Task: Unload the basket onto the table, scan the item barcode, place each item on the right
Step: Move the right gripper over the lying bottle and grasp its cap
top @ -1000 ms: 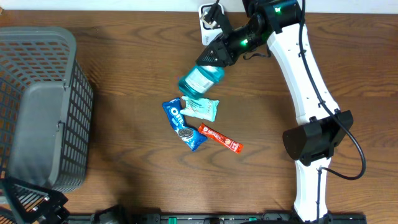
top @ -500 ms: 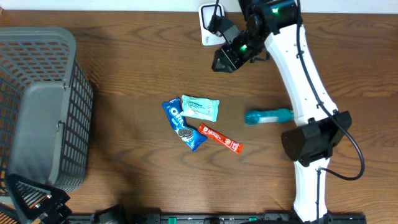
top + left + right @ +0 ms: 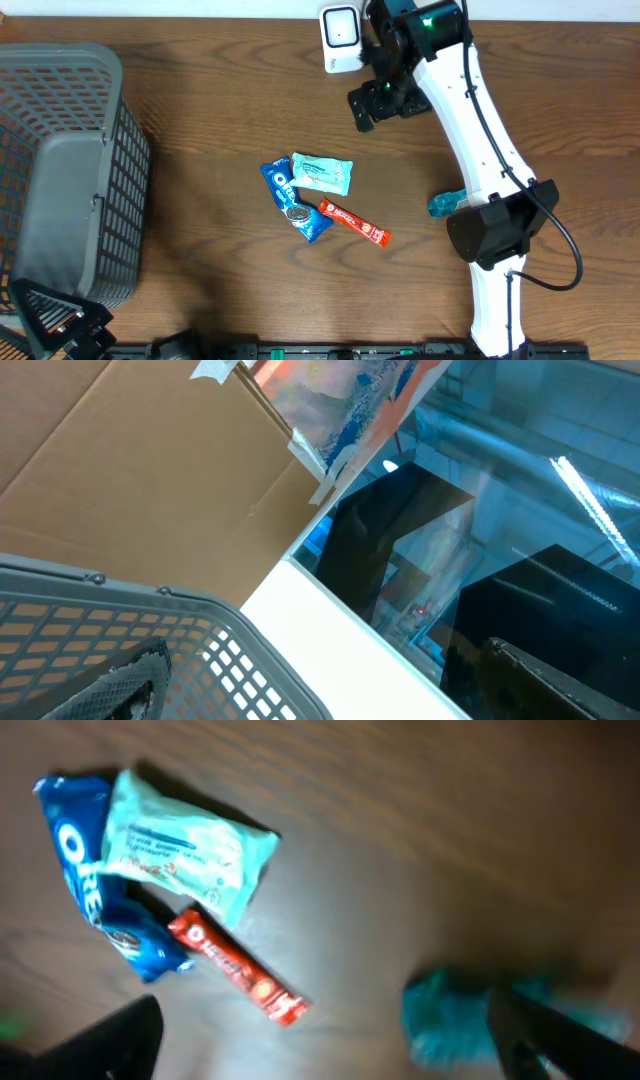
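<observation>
A teal bottle (image 3: pixel 446 204) lies on its side on the table, partly hidden by the right forearm; it shows as a teal blur (image 3: pixel 450 1015) in the right wrist view. My right gripper (image 3: pixel 376 100) hangs open and empty above the table, just below the white scanner (image 3: pixel 340 25). Its dark fingers (image 3: pixel 120 1045) frame the bottom corners of the right wrist view. My left gripper (image 3: pixel 330 695) is open and empty beside the basket, pointing up and away from the table.
A blue Oreo pack (image 3: pixel 292 200), a mint-green packet (image 3: pixel 322 173) and a red stick pack (image 3: pixel 353 223) lie together mid-table. A grey mesh basket (image 3: pixel 60 170) stands at the left edge. The right forearm sits right of the packs.
My right gripper opened and let go of the teal bottle, which went right across the table to under the forearm. The gripper moved down and to the right.
</observation>
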